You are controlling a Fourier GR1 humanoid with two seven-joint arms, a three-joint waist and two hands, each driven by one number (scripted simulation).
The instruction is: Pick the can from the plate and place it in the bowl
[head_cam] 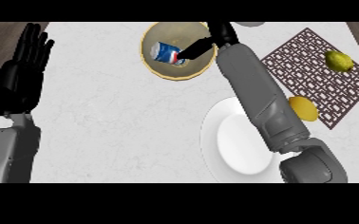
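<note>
Counter (105, 114): pale marbled top that bears everything listed below.
Plate (235, 142): white, below and right of the bowl, well apart from it. No can stands on it. The right forearm crosses above its right part.
Mat (301, 57): dark lattice, right of the bowl, with a yellow-green fruit (339, 60) on its far side.
Left hand (24, 71): far left of the bowl at the view's edge, open, fingers straight and upward, resting.
Right hand (222, 32): over the bowl's right rim and meeting the can's near end. Whether it clasps the can or is already free of it cannot be told from this view.
Bowl (148, 59): yellowish, top centre, holding the can.
Can (167, 53): blue, white and red, tilted on its side inside the bowl, left of its middle. Judged to be the placing step, at or near release.
Lemon (304, 108): lower right of the bowl, at the mat's near edge.
Next move, as judged: let the can go if held, then lift the right hand straight up off the rim so as not to tip the bowl.
</note>
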